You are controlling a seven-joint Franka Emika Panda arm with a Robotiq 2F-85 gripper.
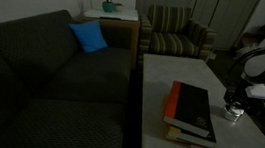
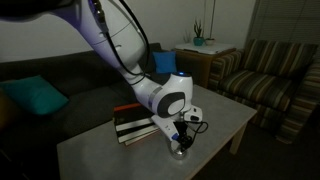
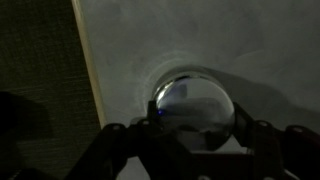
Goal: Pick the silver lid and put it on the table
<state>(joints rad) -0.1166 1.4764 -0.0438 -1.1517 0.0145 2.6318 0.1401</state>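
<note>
Lid dead centre under tool, jaws flanking either side (contact unclear, cannot tell if clenched); straight vertical lift suits.

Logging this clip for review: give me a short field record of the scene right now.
arm: gripper lowered over the table, near its edge
gripper state: fingers either side of the silver lid; grip unclear
books: stacked on the table, beside the lid, apart from it
surroundings: sofa, blue cushion, striped armchair
</note>
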